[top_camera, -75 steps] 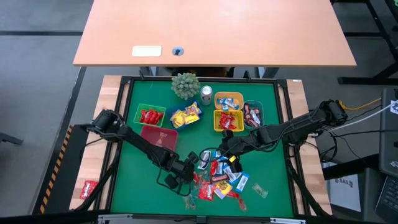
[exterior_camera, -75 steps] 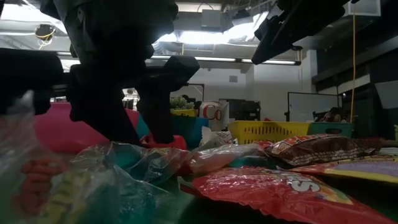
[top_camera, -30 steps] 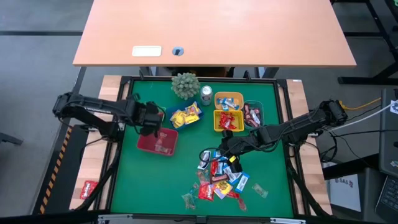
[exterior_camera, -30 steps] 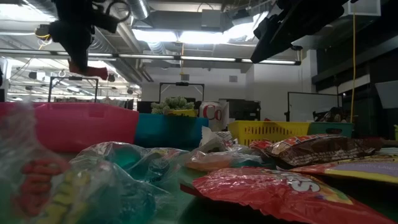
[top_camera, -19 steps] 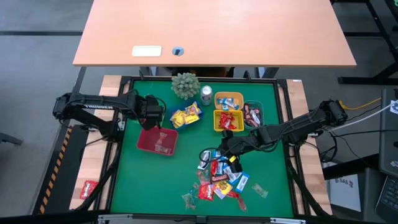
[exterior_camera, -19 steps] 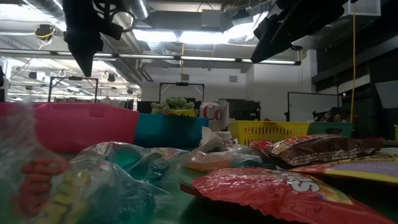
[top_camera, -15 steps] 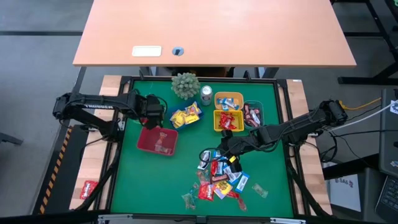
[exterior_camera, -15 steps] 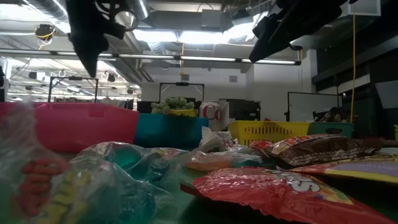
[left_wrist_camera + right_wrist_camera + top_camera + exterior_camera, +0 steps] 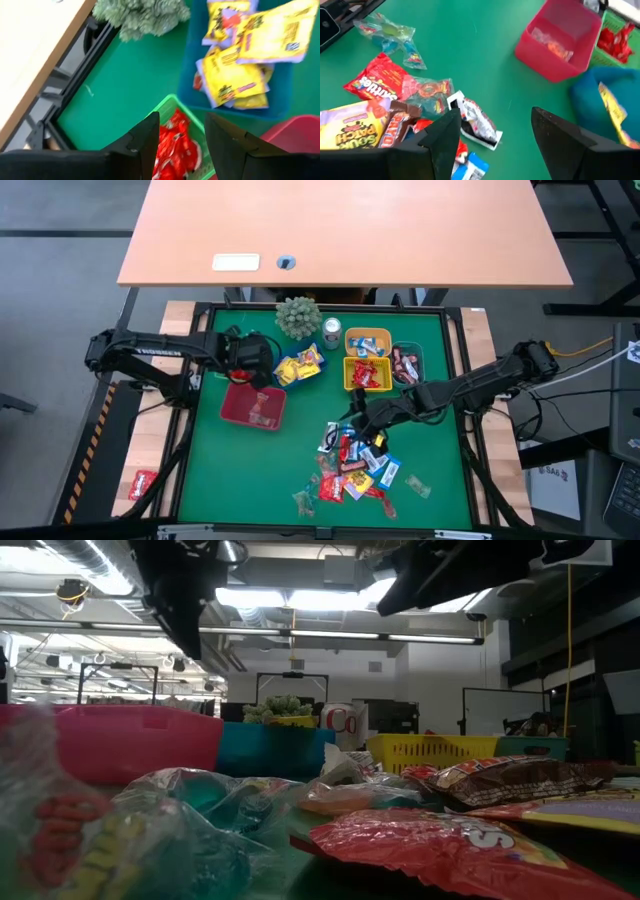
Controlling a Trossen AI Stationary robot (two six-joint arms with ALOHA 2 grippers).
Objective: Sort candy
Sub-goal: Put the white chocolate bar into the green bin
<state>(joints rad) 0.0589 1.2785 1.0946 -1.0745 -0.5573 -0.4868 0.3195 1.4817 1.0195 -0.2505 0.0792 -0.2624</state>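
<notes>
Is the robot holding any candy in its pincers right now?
No. The left pincer is open and empty above the green bin of red candy. The right pincer is open and empty over the candy pile.

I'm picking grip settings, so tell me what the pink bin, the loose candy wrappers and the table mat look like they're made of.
The pink bin looks like moulded plastic: smooth, solid walls, faint sheen. The candy wrappers look like thin glossy film, some of it clear: they crinkle and catch highlights. The green mat looks like matte felt or rubber, since it shows no glare; which one is unclear.
</notes>
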